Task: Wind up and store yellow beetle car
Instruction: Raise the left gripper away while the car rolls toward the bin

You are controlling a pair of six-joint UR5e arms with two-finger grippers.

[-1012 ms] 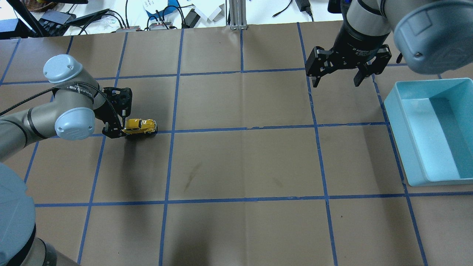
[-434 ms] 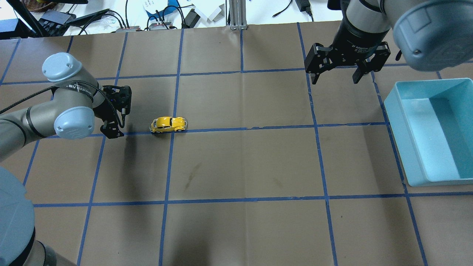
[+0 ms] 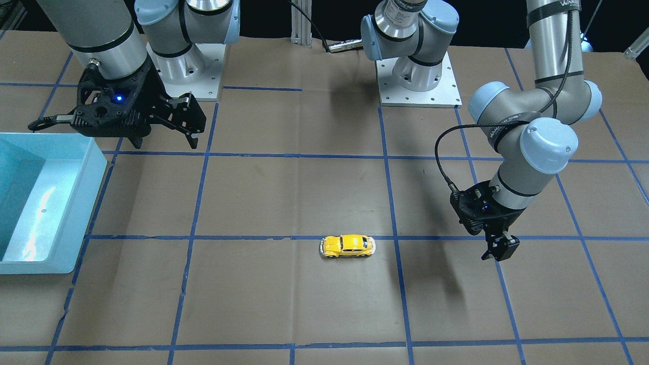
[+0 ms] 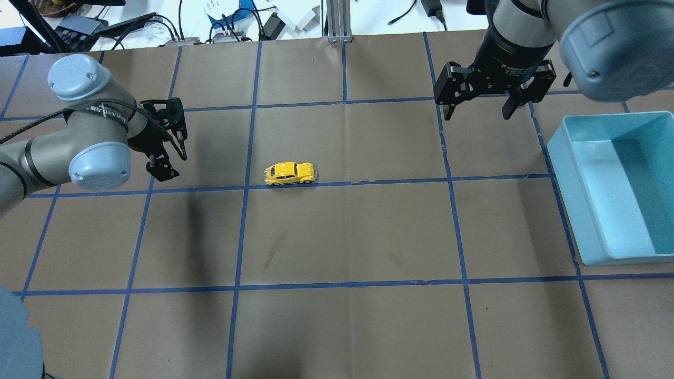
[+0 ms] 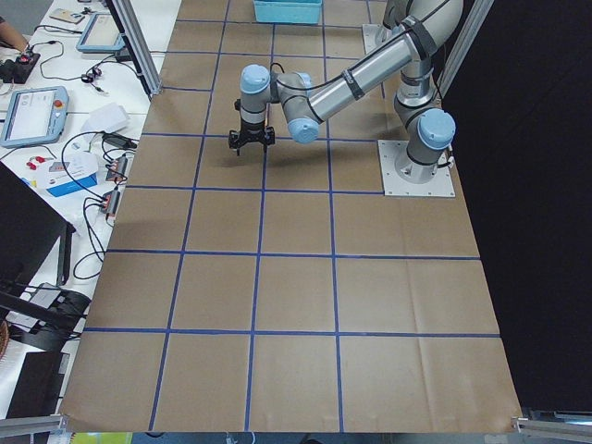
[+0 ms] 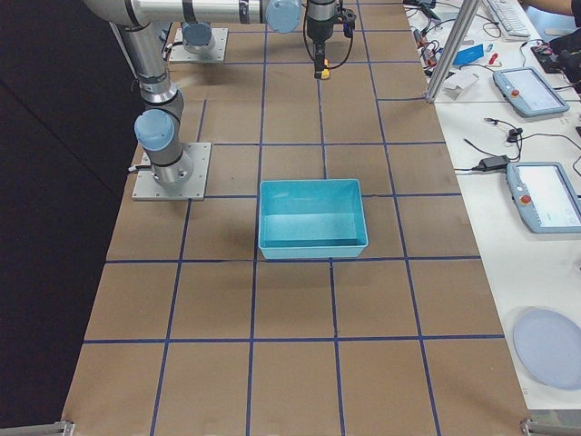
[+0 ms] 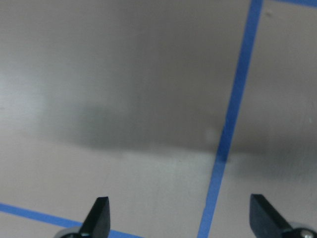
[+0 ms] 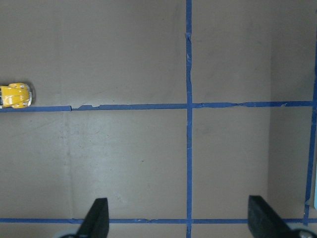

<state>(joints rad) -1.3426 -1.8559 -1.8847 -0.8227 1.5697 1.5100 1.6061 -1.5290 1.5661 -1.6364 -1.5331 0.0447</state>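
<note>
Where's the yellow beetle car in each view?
Exterior front-facing: yellow beetle car at lower centre, alongside a blue tape line.
Overhead exterior: car left of centre, alongside the same line.
Exterior left: cannot make it out.
Exterior right: too small to tell.
Left wrist: not in view.
Right wrist: car at the left edge, partly cut off, by the same line.
Shared landmark: that blue tape line beside the car.
</note>
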